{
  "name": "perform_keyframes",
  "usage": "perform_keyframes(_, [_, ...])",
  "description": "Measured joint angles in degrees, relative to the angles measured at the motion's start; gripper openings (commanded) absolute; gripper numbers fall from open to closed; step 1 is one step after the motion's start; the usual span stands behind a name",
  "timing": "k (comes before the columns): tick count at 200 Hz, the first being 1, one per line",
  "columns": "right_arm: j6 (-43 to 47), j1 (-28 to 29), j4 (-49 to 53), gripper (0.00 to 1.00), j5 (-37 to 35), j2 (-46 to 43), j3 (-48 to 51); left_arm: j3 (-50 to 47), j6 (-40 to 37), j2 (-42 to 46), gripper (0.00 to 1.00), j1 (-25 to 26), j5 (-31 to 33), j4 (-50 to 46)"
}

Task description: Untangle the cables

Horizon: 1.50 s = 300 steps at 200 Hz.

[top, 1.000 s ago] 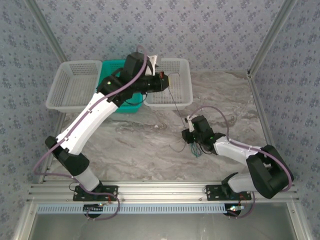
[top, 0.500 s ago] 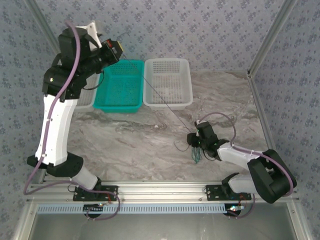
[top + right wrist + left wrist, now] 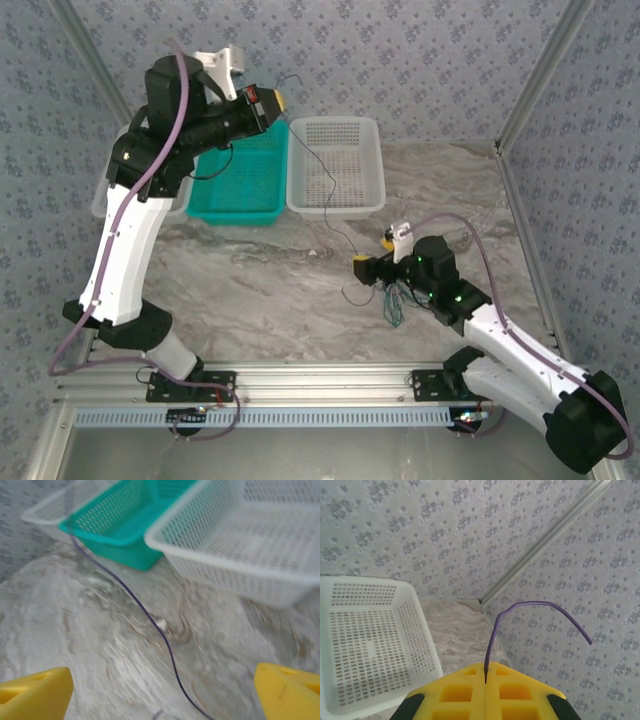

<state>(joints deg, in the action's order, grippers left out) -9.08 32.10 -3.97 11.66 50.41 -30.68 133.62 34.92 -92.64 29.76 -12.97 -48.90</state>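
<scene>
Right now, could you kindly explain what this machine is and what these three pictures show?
It is two robot arms bolted at the near edge of a marbled table. The top view looks down from above and behind them; the other two come from a camera on each wrist, with its own yellow fingers in sight. At the back stand a teal basket between two white baskets. A tangle of thin cables lies near the right arm. The left gripper, raised high, is shut on one dark cable that runs down to the tangle. The right gripper is open, low over the table, with that cable passing between its fingers.
</scene>
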Motion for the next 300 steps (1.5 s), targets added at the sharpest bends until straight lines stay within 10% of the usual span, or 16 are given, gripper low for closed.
perform_keyframes(47, [3.45,0.81,-4.20,0.86,3.17,13.88,-12.07,0.00,0.02,-0.22,0.00,0.26,-0.61,1.09])
perform_keyframes(72, [3.80,0.96,-7.13,0.54,6.19,22.58,-14.58,0.00,-0.02,-0.20,0.00,0.26,-0.22,1.07])
perform_keyframes(98, [3.43,1.25,-7.19,0.00,10.05,28.76,-16.52,0.68,0.00,-0.20,0.00,0.26,4.22,-0.50])
perform_keyframes(121, [1.33,1.42,-6.49,0.00,11.45,28.26,-17.09,1.09,0.04,-0.07,0.05,0.07,10.38,-1.97])
perform_keyframes(175, [-10.78,-0.13,-1.07,0.00,11.76,16.04,-22.91,-6.49,-0.04,-0.37,0.68,-0.11,17.35,-1.14])
perform_keyframes(252, [-20.83,-1.57,9.53,0.00,6.32,11.69,-32.54,-53.88,-1.42,15.17,0.89,4.35,1.75,15.65])
perform_keyframes(300, [-27.96,-5.44,14.45,0.00,6.75,13.25,-41.97,-66.38,-7.61,18.21,0.95,15.37,-2.75,30.27])
